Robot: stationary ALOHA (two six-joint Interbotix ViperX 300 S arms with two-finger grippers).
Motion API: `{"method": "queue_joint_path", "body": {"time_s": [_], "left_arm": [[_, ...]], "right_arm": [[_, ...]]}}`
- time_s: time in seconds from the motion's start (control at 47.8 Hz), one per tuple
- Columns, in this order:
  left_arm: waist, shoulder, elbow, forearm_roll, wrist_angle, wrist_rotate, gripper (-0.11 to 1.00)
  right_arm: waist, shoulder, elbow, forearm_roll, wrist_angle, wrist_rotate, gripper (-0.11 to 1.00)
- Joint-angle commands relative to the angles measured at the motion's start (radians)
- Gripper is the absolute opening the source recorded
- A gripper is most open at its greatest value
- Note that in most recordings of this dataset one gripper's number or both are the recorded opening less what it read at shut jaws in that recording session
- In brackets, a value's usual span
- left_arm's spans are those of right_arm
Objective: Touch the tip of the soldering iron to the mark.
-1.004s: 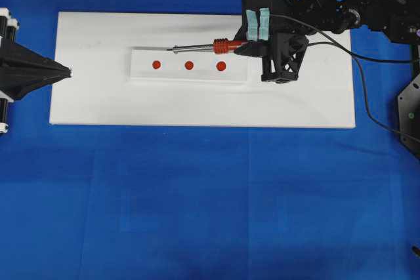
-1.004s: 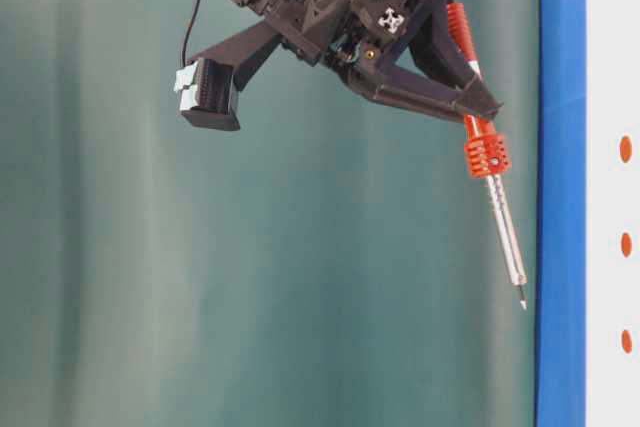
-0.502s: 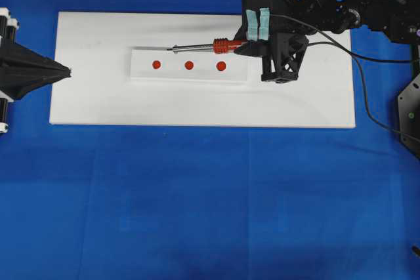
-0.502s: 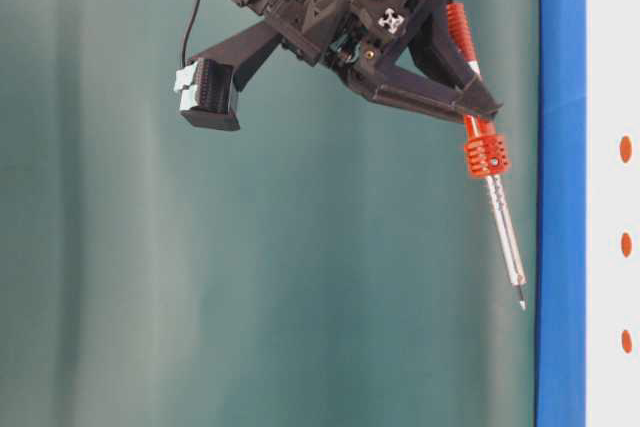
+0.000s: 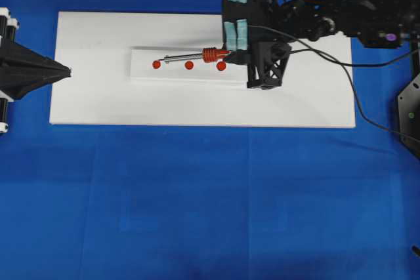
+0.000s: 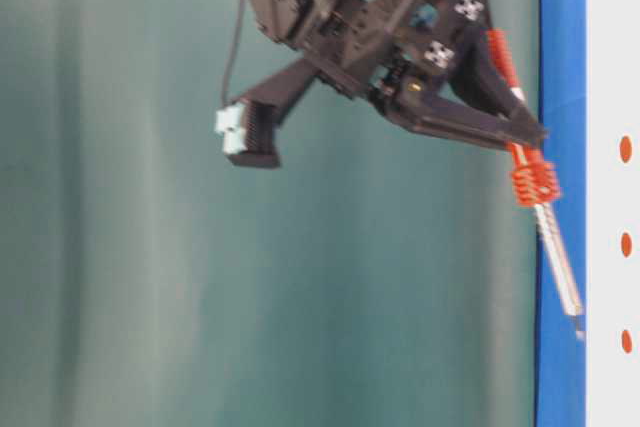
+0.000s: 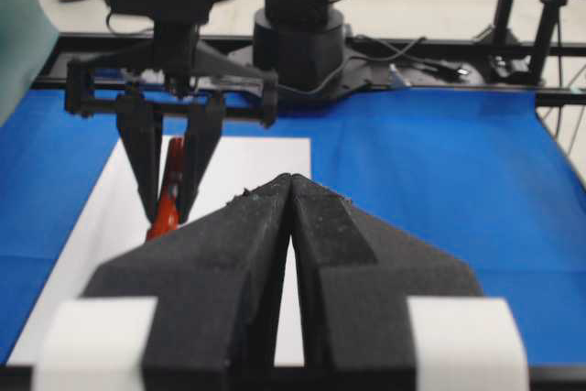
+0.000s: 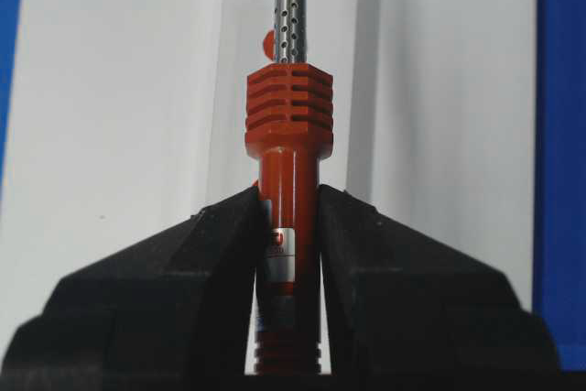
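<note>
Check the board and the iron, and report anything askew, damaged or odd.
Nothing stands out. The white board lies square and clean, and the three red dots sit in a row. The right gripper holds the soldering iron by its handle, undamaged.

Black arms (image 5: 341, 18), black jaws

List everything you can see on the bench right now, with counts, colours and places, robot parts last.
soldering iron: one, orange-red handle, silver shaft, black cord; held over the strip, tip near the smallest dot.
mark: one, red, smallest dot, left end of the strip.
other red dots: two, red, middle and right of the strip.
raised strip: one, white, on the board.
board: one, white, on the blue cloth.
cloth: one, blue, covers the table.
right gripper: black, shut on the iron's handle.
left gripper: black, shut, at the board's left edge.
</note>
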Motion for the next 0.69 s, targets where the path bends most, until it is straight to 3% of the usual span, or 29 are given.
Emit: {"method": "queue_joint_path", "body": {"time_s": [0.0, 0.669], "left_arm": [[0.000, 0.006, -0.009, 0.003, -0.008, 0.000, 0.00], [0.000, 0.008, -0.009, 0.002, -0.009, 0.008, 0.00]], "right_arm": [[-0.002, 0.008, -0.029, -0.002, -0.015, 0.000, 0.06], [0.005, 0.054, -0.031, -0.002, -0.038, -0.002, 0.06]]}}
